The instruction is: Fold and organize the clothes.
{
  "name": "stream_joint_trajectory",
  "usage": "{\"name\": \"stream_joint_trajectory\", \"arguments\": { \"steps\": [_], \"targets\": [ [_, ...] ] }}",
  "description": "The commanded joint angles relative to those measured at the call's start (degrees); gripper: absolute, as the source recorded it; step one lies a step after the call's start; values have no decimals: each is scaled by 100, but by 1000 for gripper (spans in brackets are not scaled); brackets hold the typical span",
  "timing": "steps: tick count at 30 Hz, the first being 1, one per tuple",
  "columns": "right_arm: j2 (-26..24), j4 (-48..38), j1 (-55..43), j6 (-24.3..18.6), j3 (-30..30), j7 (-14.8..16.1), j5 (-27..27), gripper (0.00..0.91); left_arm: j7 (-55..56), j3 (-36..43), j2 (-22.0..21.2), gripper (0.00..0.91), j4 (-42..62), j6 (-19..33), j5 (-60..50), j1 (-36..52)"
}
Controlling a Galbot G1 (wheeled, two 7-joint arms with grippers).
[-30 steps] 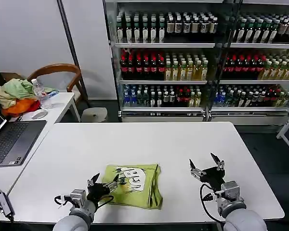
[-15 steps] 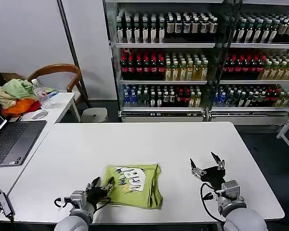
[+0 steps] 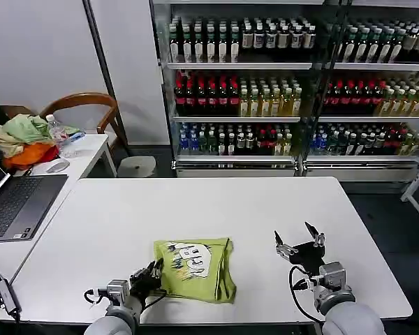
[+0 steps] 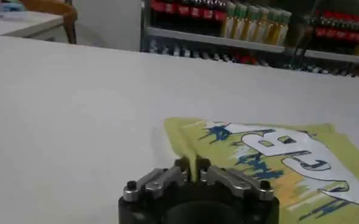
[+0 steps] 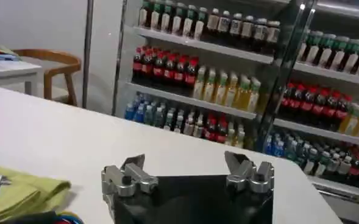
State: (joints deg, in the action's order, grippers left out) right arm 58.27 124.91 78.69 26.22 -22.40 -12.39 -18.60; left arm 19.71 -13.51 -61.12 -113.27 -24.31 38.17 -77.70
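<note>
1 folded shirt [image 3: 195,269] lies print-up on the table [image 3: 216,209], roughly square, no clear long axis. Left gripper [image 3: 153,273] pinches its left edge; right gripper [image 3: 298,237] hangs open.

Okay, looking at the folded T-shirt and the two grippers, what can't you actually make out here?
- T-shirt: underside and inner folds hidden by its own top layer, head view.
- T-shirt print: cut off at the frame edge, left wrist view.
- Left gripper: fingers meet at the shirt's edge; they visibly pinch fabric.
- Right gripper: open, nothing hidden.
</note>
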Motion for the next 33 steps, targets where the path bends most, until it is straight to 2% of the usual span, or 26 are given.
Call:
{"name": "stream_joint_trajectory", "arguments": {
  "steps": [1,6,13,16,21,24,25,28,29,30,31,32,33],
  "targets": [
    [-14,3,-37,4,16,-6,2,907,-219,-485,174,30,-549,-185,313,127],
    [-35,-33,-130,-4,43,1,-15,907,-228,-1899,481,30,-1030,-862,1412,-5],
    [-19,-108,-246,-61,193,16,-14,907,-308,-3610,1104,30,-640,-890,2391,-427],
    [-27,-131,-302,-91,248,24,-13,907,-426,-4330,1559,30,-322,-899,2485,-930],
    [-35,-130,-438,-133,334,38,-18,907,-739,-5882,2616,30,40,-907,2783,-1934],
    [-6,-116,-476,-135,396,40,-14,907,-776,-6239,2765,40,-323,-906,2927,-2207],
    [15,-108,-479,-136,426,40,-1,907,-740,-6134,2647,40,-582,-903,2955,-2061],
    [48,-93,-413,-138,444,38,35,907,-465,-4763,1877,40,-1629,-890,2763,-1698],
    [36,-71,-364,-143,419,42,69,907,-587,-3885,1320,40,-1920,-879,1926,-1523],
    [25,-62,-335,-141,396,41,69,907,-638,-3189,1190,40,-2039,-877,1595,-1462],
    [18,-56,-300,-141,348,37,74,907,-741,-2602,793,40,-2147,-873,1013,-1373],
    [-9,-28,-218,-145,275,44,75,907,-848,-1648,320,40,-2223,-869,480,-1332],
    [-22,-1,-192,-141,234,40,73,907,-878,-1321,146,30,-2226,-869,191,-1330]
  ]
}}
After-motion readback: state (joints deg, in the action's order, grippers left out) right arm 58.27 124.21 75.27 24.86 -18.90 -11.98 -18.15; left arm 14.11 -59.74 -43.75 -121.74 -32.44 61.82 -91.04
